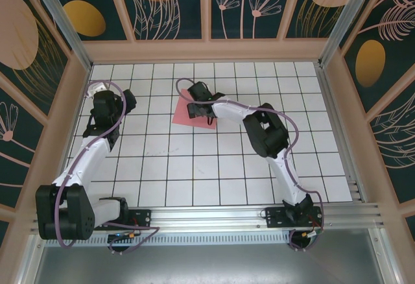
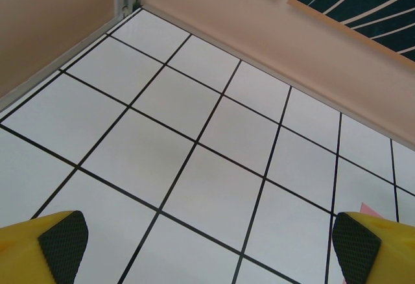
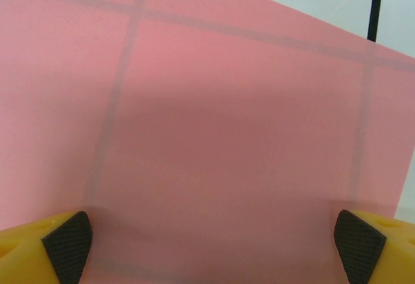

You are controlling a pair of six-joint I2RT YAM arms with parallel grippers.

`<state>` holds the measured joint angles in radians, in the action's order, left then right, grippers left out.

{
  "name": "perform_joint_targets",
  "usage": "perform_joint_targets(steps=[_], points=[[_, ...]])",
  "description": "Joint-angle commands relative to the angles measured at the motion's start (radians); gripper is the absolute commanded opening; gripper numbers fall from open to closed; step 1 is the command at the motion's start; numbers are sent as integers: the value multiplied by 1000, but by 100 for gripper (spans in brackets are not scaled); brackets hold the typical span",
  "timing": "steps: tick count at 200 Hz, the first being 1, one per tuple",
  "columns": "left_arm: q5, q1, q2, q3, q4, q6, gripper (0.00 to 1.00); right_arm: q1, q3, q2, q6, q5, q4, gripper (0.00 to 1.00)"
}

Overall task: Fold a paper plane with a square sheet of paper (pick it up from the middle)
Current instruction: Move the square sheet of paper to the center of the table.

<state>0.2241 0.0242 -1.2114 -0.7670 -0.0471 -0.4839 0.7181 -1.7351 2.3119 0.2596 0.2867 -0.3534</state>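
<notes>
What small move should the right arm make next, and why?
Probably lower the right gripper straight down and close it to pinch the square sheet of paper near its middle. Its fingers are spread wide close over the sheet, which lies flat with the grid lines showing through it. The left gripper is open over bare tiles, off to the side.

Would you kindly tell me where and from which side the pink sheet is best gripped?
Its middle, from straight above: the square sheet of paper lies flat on the gridded board, offering no raised edge. The open right gripper hangs over it, so pinching up a ridge probably works.
</notes>
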Motion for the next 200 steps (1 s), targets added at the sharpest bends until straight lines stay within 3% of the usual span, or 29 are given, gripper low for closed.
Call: perform_joint_targets(steps=[1, 43, 72, 95, 120, 163, 200], points=[[0, -9, 12, -18, 15, 8, 99, 0, 167, -38, -113, 23, -173, 99], [-15, -9, 0, -25, 16, 7, 99, 0, 502, -248, -160, -33, -244, 99], [-27, -9, -2, -29, 14, 2, 98, 0, 620, -395, -161, -36, -287, 98], [-40, -9, -4, -34, 12, -3, 99, 1, 529, -461, -100, -27, -279, 98], [-43, -9, -3, -29, 16, -4, 99, 10, 399, -461, 88, -90, -191, 96], [-34, -9, 9, -16, 21, -7, 98, 11, 320, -339, 335, -266, -24, 75], [-45, -10, 1, -22, 23, -9, 99, 11, 224, -227, 363, -261, -42, 63]])
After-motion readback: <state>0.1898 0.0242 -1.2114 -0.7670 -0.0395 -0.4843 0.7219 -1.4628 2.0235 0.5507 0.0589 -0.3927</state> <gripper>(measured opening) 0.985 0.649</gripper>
